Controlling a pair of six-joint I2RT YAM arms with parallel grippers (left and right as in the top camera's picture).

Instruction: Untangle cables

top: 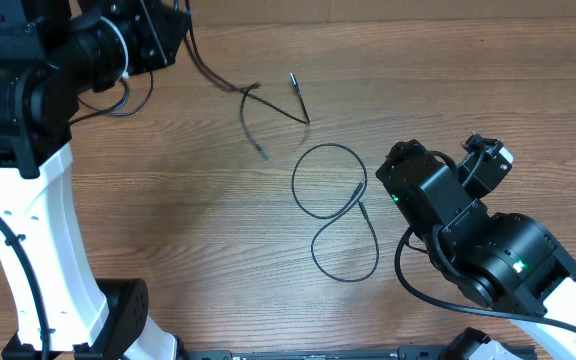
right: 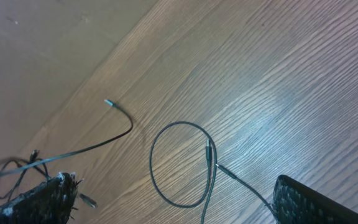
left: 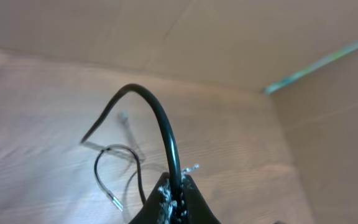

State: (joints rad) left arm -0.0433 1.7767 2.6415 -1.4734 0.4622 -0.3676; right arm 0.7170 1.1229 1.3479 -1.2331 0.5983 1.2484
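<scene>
Left pincer (left: 178,199) at 11 o'clock pinching one cable (left: 161,121). Right pincer (right: 169,186) at 4 o'clock spread wide, just beside looped cable (top: 330,180) lying on desk (top: 168,200).

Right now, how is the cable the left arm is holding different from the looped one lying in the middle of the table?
The held cable is pinched between the fingers of the left gripper; the looped cable lies loose on the table, gripped by nothing. The held cable sprawls with kinks and a crossing; the looped cable curls into a neat figure eight. Both are thin and black with metal-tipped ends.
</scene>
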